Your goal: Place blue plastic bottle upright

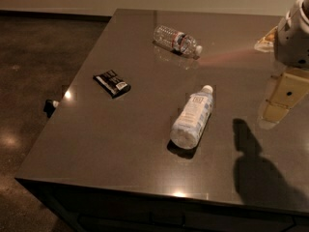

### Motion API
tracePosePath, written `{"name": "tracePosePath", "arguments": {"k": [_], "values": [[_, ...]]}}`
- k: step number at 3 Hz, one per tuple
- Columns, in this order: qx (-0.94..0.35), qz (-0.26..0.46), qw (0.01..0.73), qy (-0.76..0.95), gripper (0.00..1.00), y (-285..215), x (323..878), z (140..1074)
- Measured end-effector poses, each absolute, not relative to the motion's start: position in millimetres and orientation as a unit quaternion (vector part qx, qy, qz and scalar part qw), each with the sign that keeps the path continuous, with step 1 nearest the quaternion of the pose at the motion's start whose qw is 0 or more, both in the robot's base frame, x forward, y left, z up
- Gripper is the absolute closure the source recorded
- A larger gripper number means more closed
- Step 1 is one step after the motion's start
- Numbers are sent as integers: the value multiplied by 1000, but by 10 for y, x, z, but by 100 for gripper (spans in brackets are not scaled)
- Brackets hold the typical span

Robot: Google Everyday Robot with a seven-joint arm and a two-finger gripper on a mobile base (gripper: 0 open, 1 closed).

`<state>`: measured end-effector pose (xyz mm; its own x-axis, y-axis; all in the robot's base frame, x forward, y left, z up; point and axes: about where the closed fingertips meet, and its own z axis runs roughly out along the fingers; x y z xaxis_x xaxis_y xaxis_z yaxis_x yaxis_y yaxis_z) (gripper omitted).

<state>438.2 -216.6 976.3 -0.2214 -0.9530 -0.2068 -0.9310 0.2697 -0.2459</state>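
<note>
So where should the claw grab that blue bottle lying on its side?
Probably mid-body of the blue plastic bottle, from above, closing across its round sides: it lies flat, cap pointing away. The claw hangs over the table, right of the bottle.

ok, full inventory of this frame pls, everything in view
blue plastic bottle: 1, bluish clear, white cap, pale label, lying on its side mid-table
clear ribbed bottle: 1, clear, red-and-blue band, lying on its side, far part of the table
black packet: 1, black, flat on the left part of the table
table: 1, dark glossy brown
arm: 1, pale grey, right edge
gripper: 1, cream, right edge, right of the blue plastic bottle, apart from it
</note>
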Motion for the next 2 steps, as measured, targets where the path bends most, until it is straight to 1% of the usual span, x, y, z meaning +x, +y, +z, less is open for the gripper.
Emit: {"name": "tracePosePath", "arguments": {"k": [2], "values": [[-621,-38,155,767,0,-2084,4480,9744]]}}
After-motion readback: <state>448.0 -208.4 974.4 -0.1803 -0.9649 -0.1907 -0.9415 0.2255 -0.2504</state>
